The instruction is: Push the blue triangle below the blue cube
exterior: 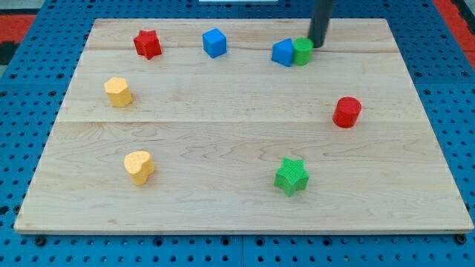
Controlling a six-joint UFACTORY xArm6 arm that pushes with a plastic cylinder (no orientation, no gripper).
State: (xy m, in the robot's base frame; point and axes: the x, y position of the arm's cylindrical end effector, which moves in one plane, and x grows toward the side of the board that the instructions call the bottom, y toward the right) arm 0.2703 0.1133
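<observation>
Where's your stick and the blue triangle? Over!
My tip at view's top, right of green block. Blue triangle touches green block. Blue cube farther left. Nothing between.

Pale wood board (pixel 223 133): two blue blocks (pixel 214 42) (pixel 283 53), two green (pixel 303 51) (pixel 292 176), two red (pixel 148 44) (pixel 346 112), two yellow (pixel 118 91) (pixel 139 166); dark rod (pixel 322 21).

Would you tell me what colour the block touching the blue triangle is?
Green, seen in the camera view, on the triangle's right side.
</observation>
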